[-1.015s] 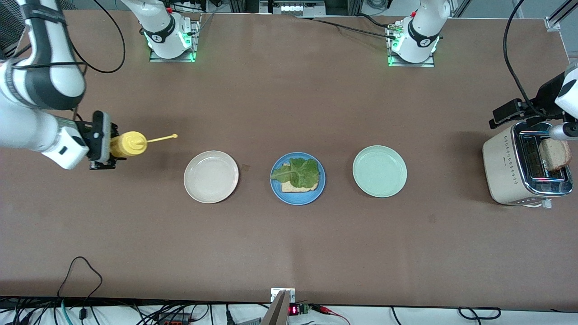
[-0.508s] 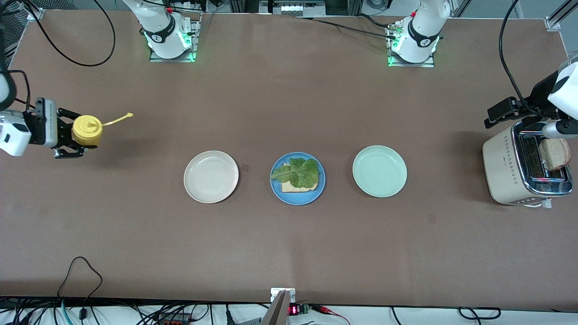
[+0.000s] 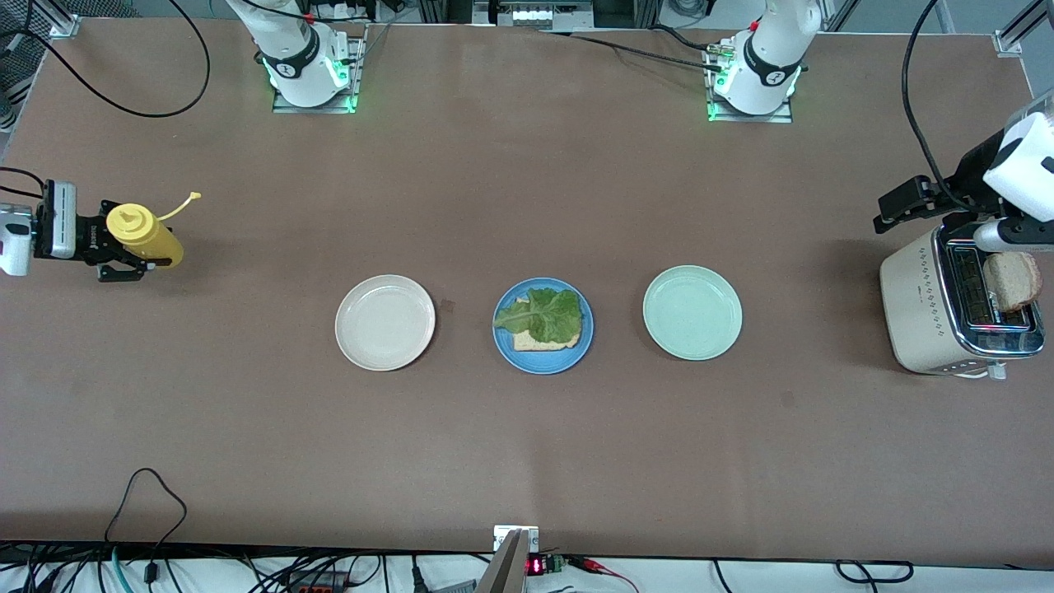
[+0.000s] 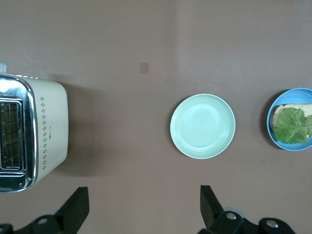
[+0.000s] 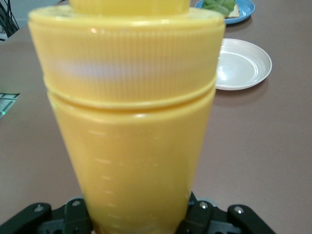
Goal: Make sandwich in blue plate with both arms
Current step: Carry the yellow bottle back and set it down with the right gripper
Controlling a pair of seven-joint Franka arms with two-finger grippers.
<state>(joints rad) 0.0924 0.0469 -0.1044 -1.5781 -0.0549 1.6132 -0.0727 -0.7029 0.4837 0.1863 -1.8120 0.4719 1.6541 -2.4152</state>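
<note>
I see the blue plate (image 3: 543, 326) in the middle of the table (image 3: 527, 445), carrying one bread slice (image 3: 543, 338) with a green lettuce leaf (image 3: 546, 315) lying on top; no second slice covers it. A cream plate (image 3: 384, 322) sits beside it toward the right arm's end of the table, and a pale green plate (image 3: 692, 312) beside it toward the left arm's end. Past the green plate, at the table's edge, stands a cream toaster (image 3: 955, 301). My left pincer (image 3: 1017, 239) is over the toaster's slots and open and empty; a second bread slice (image 3: 1012, 280) sits in one of them. My right pincer (image 3: 115, 247) is at the right arm's end of the table, clamped on a yellow squeeze bottle (image 3: 144, 233) that tilts, its loose cap strap (image 3: 183, 203) sticking out.
</note>
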